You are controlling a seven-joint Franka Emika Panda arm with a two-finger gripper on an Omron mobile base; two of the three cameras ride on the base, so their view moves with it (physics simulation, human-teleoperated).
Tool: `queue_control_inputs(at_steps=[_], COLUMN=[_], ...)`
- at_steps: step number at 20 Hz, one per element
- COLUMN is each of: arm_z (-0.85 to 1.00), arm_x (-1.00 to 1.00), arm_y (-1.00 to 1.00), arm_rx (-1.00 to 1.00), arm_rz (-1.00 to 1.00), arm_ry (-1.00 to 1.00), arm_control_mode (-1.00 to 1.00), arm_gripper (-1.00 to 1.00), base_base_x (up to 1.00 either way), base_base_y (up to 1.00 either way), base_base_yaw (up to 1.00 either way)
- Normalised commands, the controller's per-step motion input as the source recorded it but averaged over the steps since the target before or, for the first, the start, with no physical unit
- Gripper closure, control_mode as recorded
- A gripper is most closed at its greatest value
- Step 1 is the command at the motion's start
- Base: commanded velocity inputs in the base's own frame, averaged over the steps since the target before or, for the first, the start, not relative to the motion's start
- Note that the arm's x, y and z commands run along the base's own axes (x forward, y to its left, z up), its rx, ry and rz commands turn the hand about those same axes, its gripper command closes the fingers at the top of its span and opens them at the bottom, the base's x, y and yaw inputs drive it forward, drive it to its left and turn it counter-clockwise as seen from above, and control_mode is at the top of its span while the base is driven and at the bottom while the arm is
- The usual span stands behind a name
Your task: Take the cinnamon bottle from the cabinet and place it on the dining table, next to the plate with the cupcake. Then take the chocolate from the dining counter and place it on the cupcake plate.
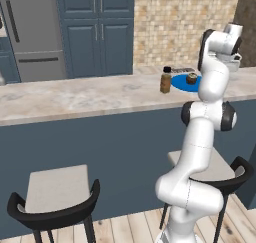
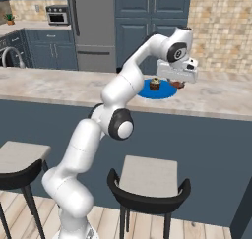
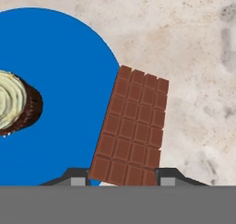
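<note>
My gripper (image 3: 123, 177) is shut on the chocolate (image 3: 133, 131), a brown segmented bar whose near end sits between the two fingertips. The bar hangs over the rim of the blue plate (image 3: 60, 80), half above the plate and half above the marbled dining table (image 3: 193, 57). The cupcake (image 3: 14, 103), brown with a pale swirled top, stands on the plate to the left of the bar. From the base, the gripper (image 2: 178, 83) hovers low at the plate's (image 2: 157, 91) right side. The amber cinnamon bottle (image 1: 165, 80) stands upright on the table, right beside the plate (image 1: 184, 83).
Two black bar stools (image 1: 57, 192) (image 2: 147, 181) stand in front of the table's dark blue base. Behind the table are a steel fridge (image 1: 35, 32), tall blue cabinets (image 1: 97, 32) and a tan tiled wall (image 1: 175, 22).
</note>
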Motion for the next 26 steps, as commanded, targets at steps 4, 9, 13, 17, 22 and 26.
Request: queue_control_inputs(at_steps=[4,9,13,17,22,26], arm_z=[0.15,0.07,0.02,-0.01,-0.03,-0.05], arm_x=[0.00,0.01,0.04,0.07,0.18,0.09], arm_y=[0.08,0.04,0.00,0.08,0.12,0.14], arm_rx=[0.00,0.00,0.00,0.00,0.00,0.01], arm_rz=[0.00,0.00,-0.01,-0.01,0.00,0.00], arm_ry=[0.00,0.00,0.00,0.00,0.00,0.00], arm_control_mode=[-1.00,-1.00,-1.00,-1.00,-1.00,-1.00], arm_gripper=[1.00,1.00,1.00,1.00,1.00,1.00], base_base_x=[0.00,0.00,0.00,0.00,0.00,0.00], base_base_y=[0.00,0.00,0.00,0.00,0.00,0.00], base_base_yaw=[0.00,0.00,0.00,0.00,0.00,0.00])
